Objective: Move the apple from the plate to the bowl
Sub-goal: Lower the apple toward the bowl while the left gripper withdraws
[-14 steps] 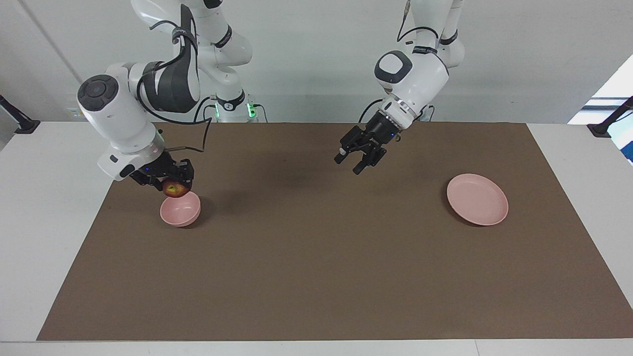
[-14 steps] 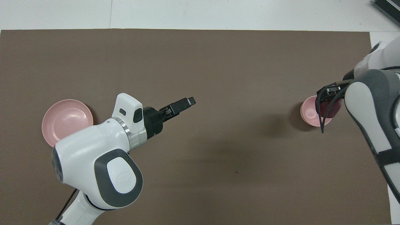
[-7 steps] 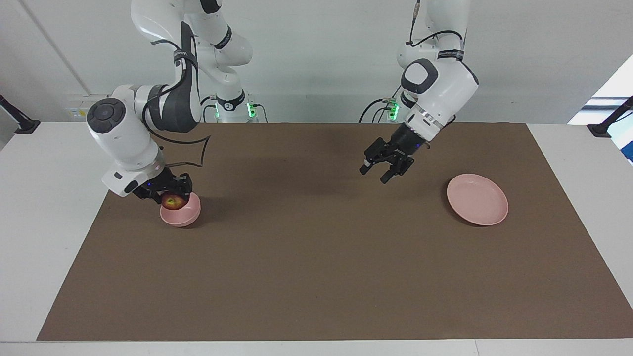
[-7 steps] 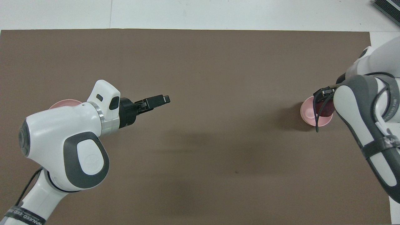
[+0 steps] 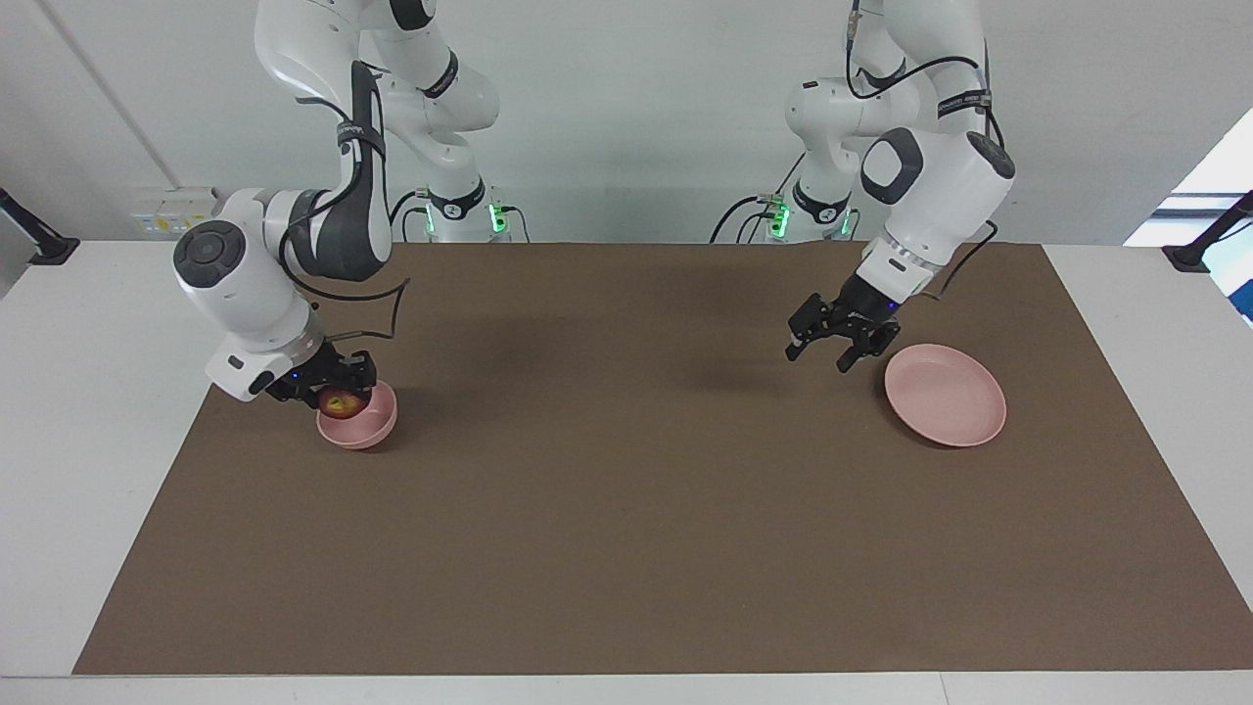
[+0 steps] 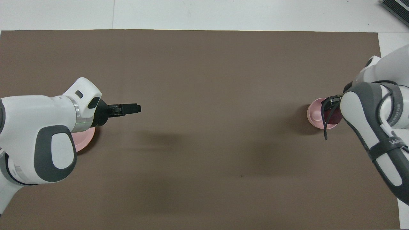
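Note:
The dark red apple (image 5: 342, 400) is held above the small pink bowl (image 5: 364, 427) toward the right arm's end of the table. My right gripper (image 5: 342, 396) is shut on the apple, its fingers still above the bowl's rim. In the overhead view the bowl (image 6: 314, 112) and a bit of the apple (image 6: 334, 118) show under the right arm. The flat pink plate (image 5: 946, 396) lies bare toward the left arm's end. My left gripper (image 5: 818, 356) is open and holds nothing, over the mat beside the plate. The overhead view shows it (image 6: 134, 108) too, with the plate (image 6: 83, 142) mostly covered.
A brown mat (image 5: 626, 529) covers most of the white table. Nothing else stands on it apart from the bowl and the plate. The right arm's elbow and cable hang over the bowl's area.
My right gripper has lowered the apple closer to the bowl, still above it. My left arm has swung from over the mat's middle toward the plate.

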